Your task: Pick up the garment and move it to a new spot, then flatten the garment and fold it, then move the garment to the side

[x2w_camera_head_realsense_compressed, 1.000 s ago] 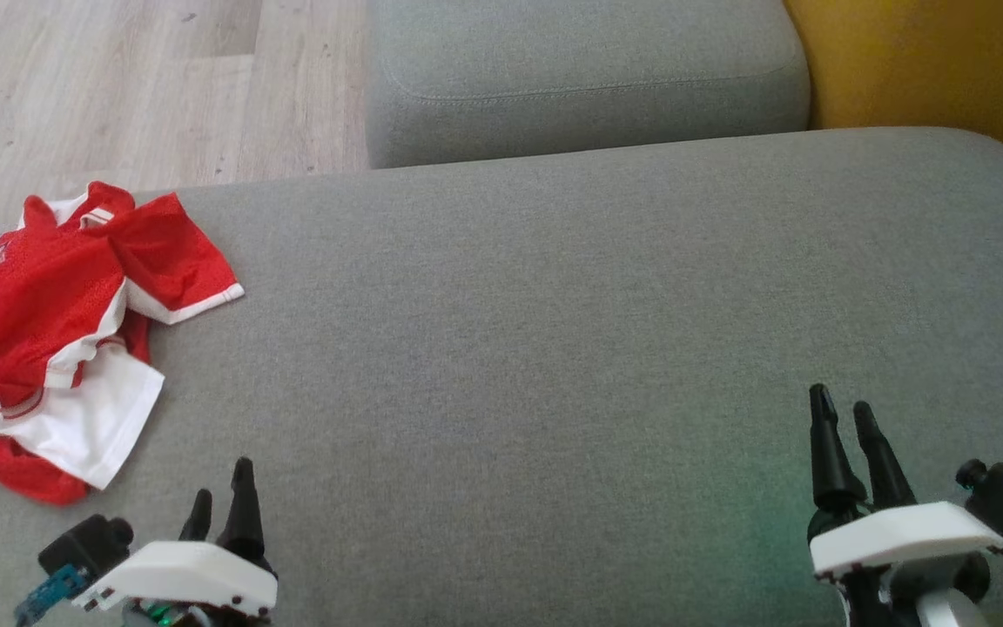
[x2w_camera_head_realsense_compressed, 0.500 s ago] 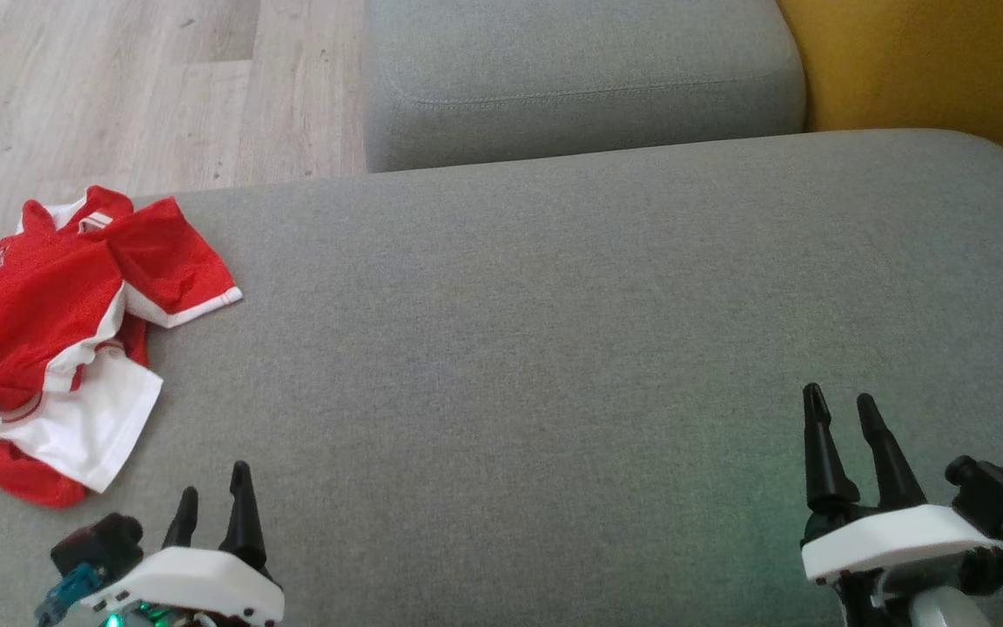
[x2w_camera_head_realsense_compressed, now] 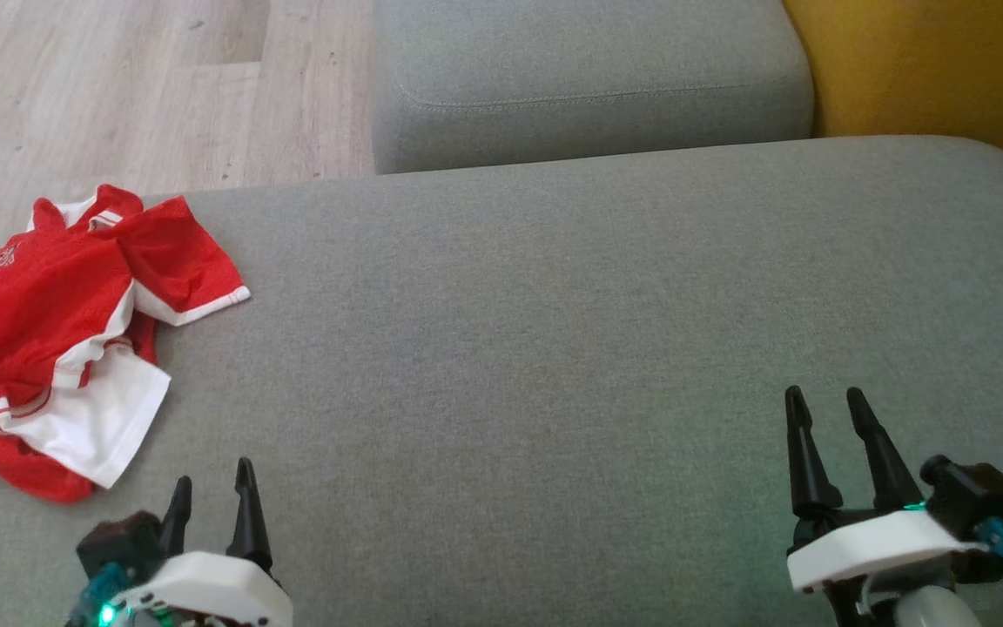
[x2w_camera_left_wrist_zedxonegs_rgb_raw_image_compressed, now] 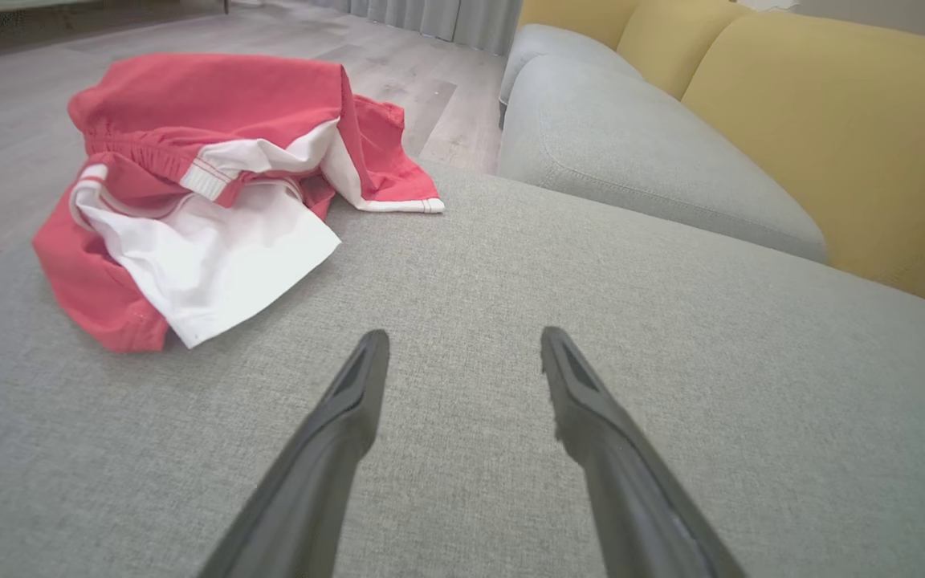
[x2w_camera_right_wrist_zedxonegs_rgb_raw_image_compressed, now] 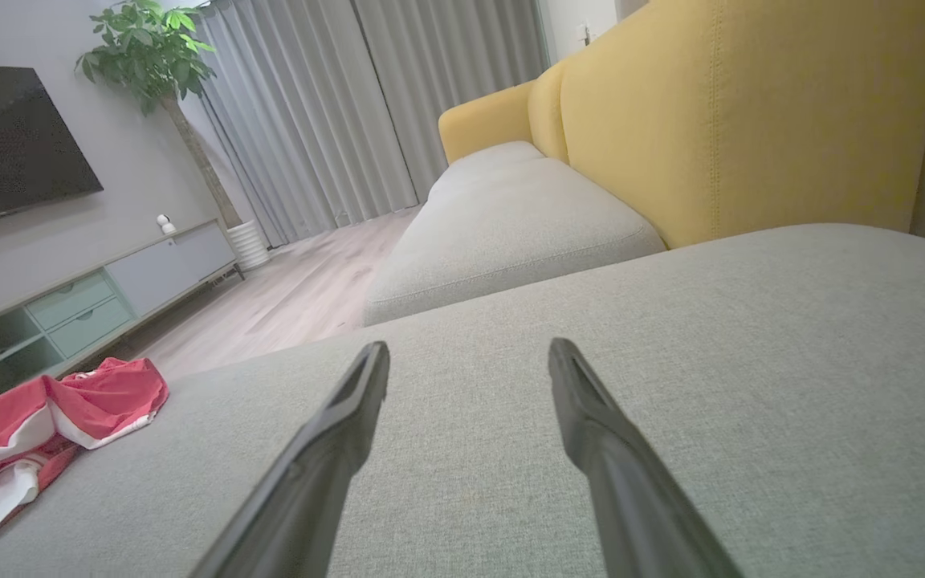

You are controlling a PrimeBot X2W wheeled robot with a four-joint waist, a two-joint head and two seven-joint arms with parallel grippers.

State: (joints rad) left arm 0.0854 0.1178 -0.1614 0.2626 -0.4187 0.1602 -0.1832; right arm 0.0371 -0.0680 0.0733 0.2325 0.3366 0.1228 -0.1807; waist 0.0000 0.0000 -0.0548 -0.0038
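Soft even daylight, mild wide-angle distortion

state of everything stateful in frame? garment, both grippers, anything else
garment: crumpled in a heap, unfolded, lying at the left end of the seat cushion, not held
left gripper: open, empty, over bare cushion near the garment, not touching it
right gripper: open, empty, over bare cushion far from the garment
seat cushion: bare apart from the garment
curtains: drawn shut
TV: screen dark
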